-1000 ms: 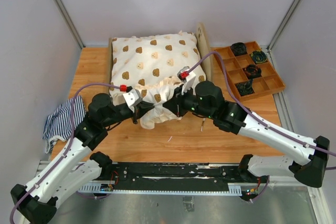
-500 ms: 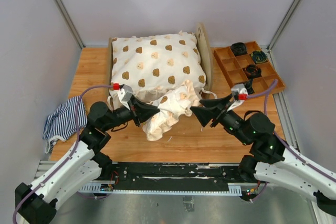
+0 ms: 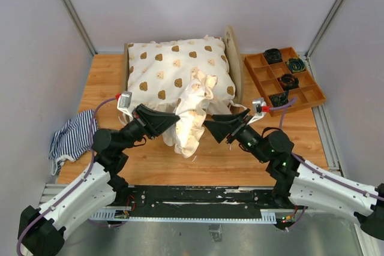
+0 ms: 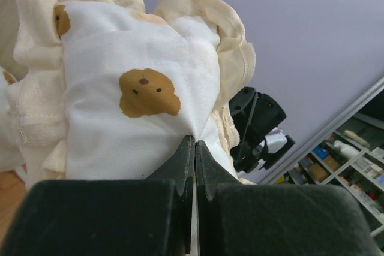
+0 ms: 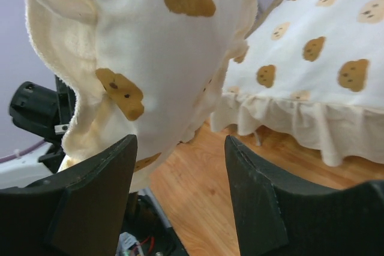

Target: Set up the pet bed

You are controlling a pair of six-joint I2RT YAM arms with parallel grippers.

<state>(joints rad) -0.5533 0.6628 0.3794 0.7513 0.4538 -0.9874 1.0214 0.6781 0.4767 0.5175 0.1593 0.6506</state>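
Observation:
The pet bed [image 3: 231, 52] stands at the back of the table, its plywood headboard on the right. A large cream cushion with brown bear prints [image 3: 174, 70] covers it. A smaller cream bear-print cloth [image 3: 192, 118] hangs bunched in front of the bed. My left gripper [image 3: 178, 118] is shut on its edge. In the left wrist view the jaws [image 4: 194, 142] pinch the cloth [image 4: 138, 88] at their tips. My right gripper [image 3: 207, 125] stands open just right of the cloth. The right wrist view shows its fingers [image 5: 180, 139] wide apart below the cloth [image 5: 156, 46], holding nothing.
A brown wooden tray [image 3: 312, 101] with square compartments sits at the back right, with dark items [image 3: 288, 81] in some. A navy-and-white striped cloth [image 3: 71, 137] lies crumpled at the left table edge. The right arm [image 4: 258, 118] shows behind the cloth in the left wrist view.
My right gripper let go of the bear-print cloth, swung away to the right, then came back open beside it. My left gripper lifted the cloth.

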